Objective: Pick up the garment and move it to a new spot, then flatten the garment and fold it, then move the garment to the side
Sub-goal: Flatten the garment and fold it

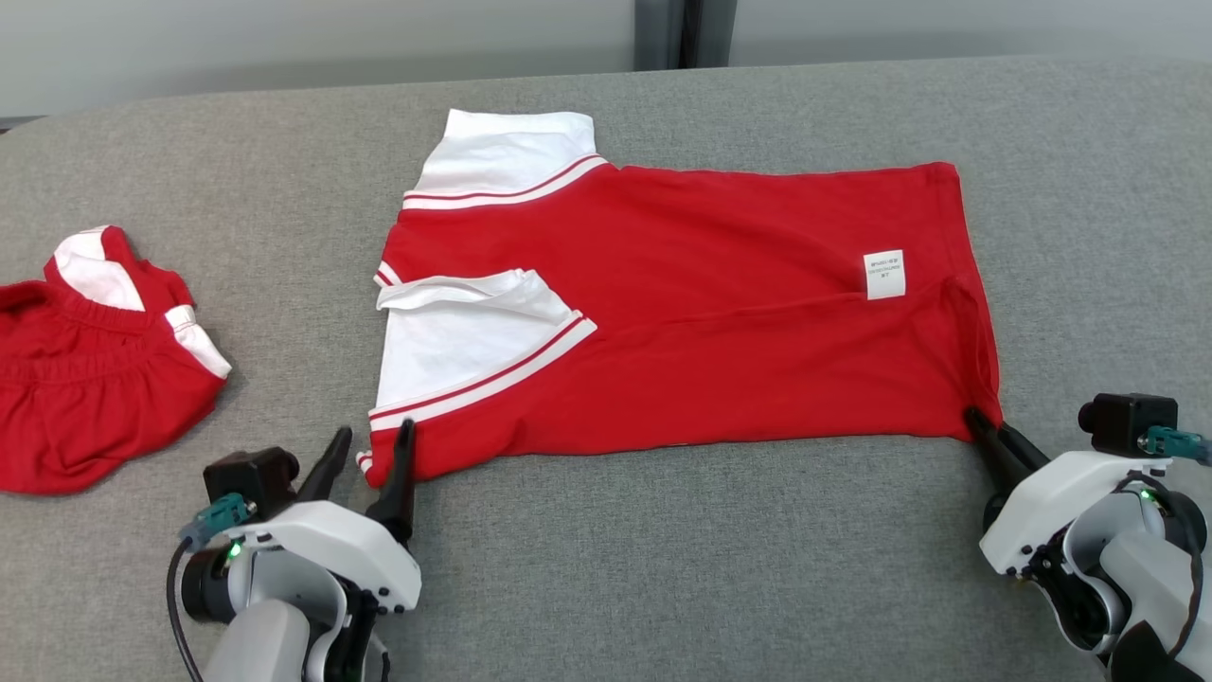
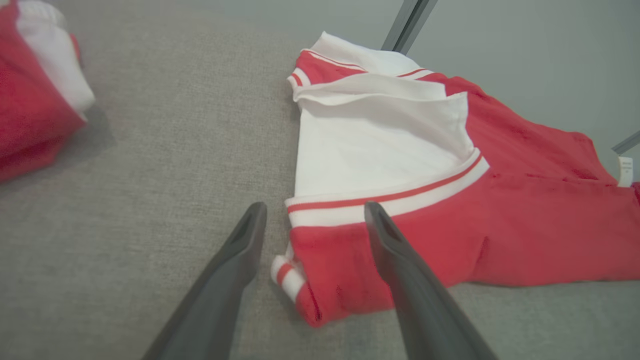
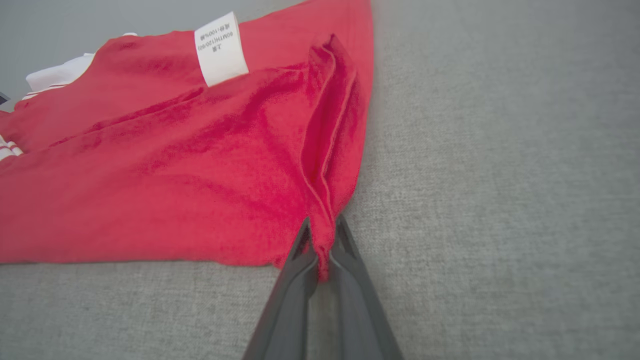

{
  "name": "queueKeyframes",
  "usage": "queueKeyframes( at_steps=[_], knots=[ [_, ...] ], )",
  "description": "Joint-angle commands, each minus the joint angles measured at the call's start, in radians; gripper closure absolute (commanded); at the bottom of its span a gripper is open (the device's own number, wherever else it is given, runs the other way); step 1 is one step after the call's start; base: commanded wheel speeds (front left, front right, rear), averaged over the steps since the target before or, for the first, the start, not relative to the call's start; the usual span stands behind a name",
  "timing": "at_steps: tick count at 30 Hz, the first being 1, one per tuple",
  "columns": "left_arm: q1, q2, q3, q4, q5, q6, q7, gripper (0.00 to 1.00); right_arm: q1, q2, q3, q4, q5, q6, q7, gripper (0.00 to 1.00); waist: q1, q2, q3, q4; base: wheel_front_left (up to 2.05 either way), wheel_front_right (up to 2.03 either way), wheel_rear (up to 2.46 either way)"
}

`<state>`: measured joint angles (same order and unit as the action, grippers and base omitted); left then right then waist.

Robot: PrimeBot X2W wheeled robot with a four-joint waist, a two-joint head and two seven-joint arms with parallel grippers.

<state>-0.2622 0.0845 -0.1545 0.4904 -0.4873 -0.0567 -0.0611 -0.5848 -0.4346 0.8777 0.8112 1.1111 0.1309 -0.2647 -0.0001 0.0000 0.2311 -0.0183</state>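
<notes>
Right wrist view: right claw (image 3: 322, 223) pinches the red garment (image 3: 175, 175) corner; left claw (image 2: 315, 209) spread wide by its other end

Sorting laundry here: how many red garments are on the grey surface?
2. A red-and-white shirt lies spread across the middle; a crumpled red garment sits at the left, partly cut off by the frame edge. More could lie out of view.

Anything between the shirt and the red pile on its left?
Head view: bare grey surface between shirt and pile; left gripper open at the shirt's near corner.
</notes>
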Motion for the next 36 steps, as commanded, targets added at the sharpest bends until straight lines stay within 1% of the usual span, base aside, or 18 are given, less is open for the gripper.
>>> queueKeyframes(
  at_steps=[1,3,5,6,7,8,15,18,20,27,29,36],
  knots=[
    [0.011,0.005,0.001,-0.008,-0.001,0.014,0.014,0.0,0.022,-0.012,-0.004,-0.004,-0.006,0.0,0.0,1.0,0.0001,0.0,0.0,-0.002,0.0,0.0,0.0],
    [0.025,0.005,-0.001,-0.019,-0.001,0.04,0.048,0.0,0.034,-0.016,-0.011,-0.016,-0.012,0.0,0.0,1.0,0.0001,0.0,0.002,-0.006,0.0,0.0,0.0],
    [0.034,0.007,-0.004,-0.032,0.002,0.056,0.073,0.0,0.041,-0.021,-0.019,-0.029,-0.017,0.0,0.0,1.0,0.0001,0.0,0.005,-0.01,0.0,0.0,0.0],
    [0.036,0.008,-0.006,-0.043,-0.001,0.056,0.079,0.06,0.044,-0.022,-0.023,-0.033,-0.021,0.0,0.0,1.0,0.0001,0.0,0.006,-0.012,0.0,0.0,0.0],
    [0.041,0.011,-0.009,-0.052,0.002,0.058,0.084,0.63,0.046,-0.022,-0.026,-0.036,-0.023,0.0,0.0,1.0,0.0001,0.0,0.007,-0.014,0.0,0.0,0.0],
    [0.046,0.014,-0.011,-0.06,0.004,0.059,0.085,1.0,0.048,-0.022,-0.031,-0.036,-0.025,0.0,0.0,1.0,0.0001,0.0,0.008,-0.016,0.0,0.0,0.0],
    [0.076,0.022,-0.016,-0.127,-0.01,0.052,0.105,1.0,0.05,-0.027,-0.066,-0.063,-0.046,0.0,0.0,1.0,0.0001,0.0,0.008,-0.022,0.0,0.0,0.0],
    [0.115,0.025,-0.012,-0.181,-0.027,0.051,0.118,1.0,0.058,-0.036,-0.077,-0.075,-0.051,0.0,0.0,1.0,0.0001,0.0,0.005,-0.021,0.0,0.0,0.0],
    [0.162,0.024,-0.014,-0.242,-0.044,0.055,0.142,1.0,0.081,-0.054,-0.065,-0.099,-0.04,0.0,0.0,1.0,0.0001,0.0,0.001,-0.014,0.0,0.0,0.0],
    [0.28,0.024,-0.03,-0.369,-0.069,0.084,0.212,1.0,0.166,-0.16,-0.036,-0.183,0.029,0.0,0.0,1.0,0.0001,0.0,-0.019,0.012,0.0,0.0,0.0],
    [0.312,0.025,-0.033,-0.396,-0.074,0.096,0.229,1.0,0.188,-0.197,-0.025,-0.206,0.046,0.0,0.0,1.0,0.0001,0.0,-0.025,0.014,0.0,0.0,0.0],
    [0.398,0.032,-0.044,-0.475,-0.082,0.13,0.283,1.0,0.264,-0.29,0.014,-0.283,0.11,0.0,0.025,1.0,0.0001,0.0,-0.048,0.018,0.0,0.0,0.0]
  ],
)
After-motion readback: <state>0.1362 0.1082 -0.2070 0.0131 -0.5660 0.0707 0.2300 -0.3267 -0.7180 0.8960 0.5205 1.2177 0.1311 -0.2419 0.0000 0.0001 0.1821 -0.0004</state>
